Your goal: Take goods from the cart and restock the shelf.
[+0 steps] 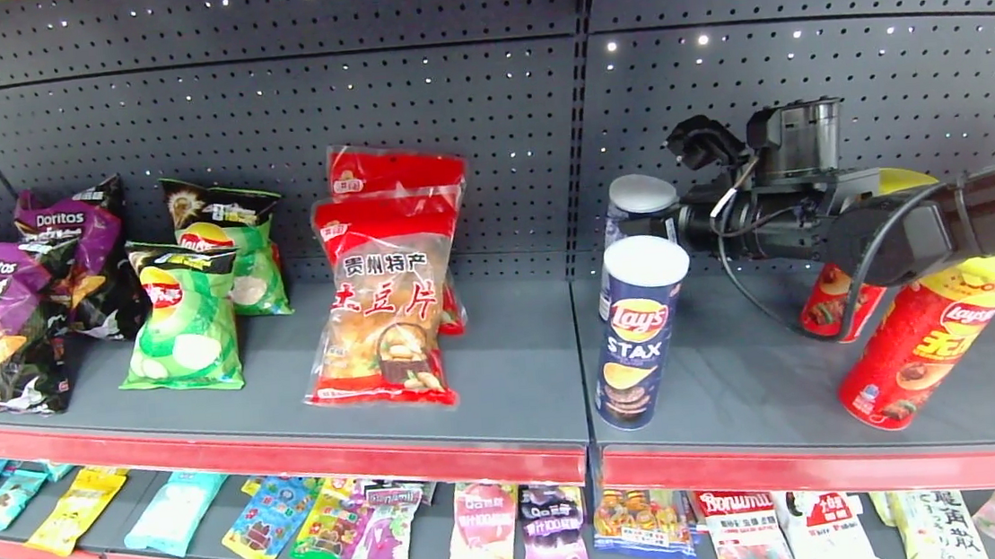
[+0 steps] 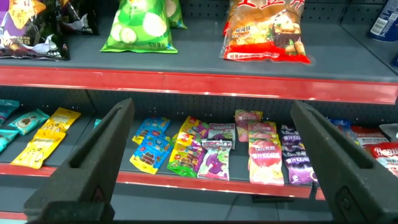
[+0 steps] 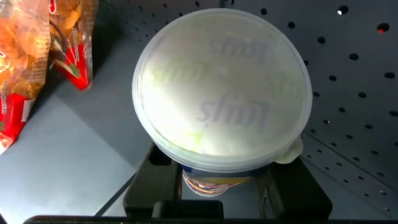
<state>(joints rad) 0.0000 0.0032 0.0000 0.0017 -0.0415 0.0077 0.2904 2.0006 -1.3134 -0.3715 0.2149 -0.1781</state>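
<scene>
Nearly placed: right fingers clamp blue can at shelf back, just behind front can; release pending. Left fingers wide, empty. Remaining stock: cannot tell.

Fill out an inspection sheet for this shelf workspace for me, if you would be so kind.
Surface: grey upper shelf with a red front edge, stocked.
Job's things: rear blue can held upright at the back; front blue can standing before it; red can further to the robot's right.
Clutter: nothing seen.
Hands: right hand shut on the rear blue can; left hand open, holding nothing, facing the lower shelf.
Cables: black cable looping under the right wrist, above the shelf.
Surroundings: crisp bags, pegboard wall, sweet packets below.
</scene>
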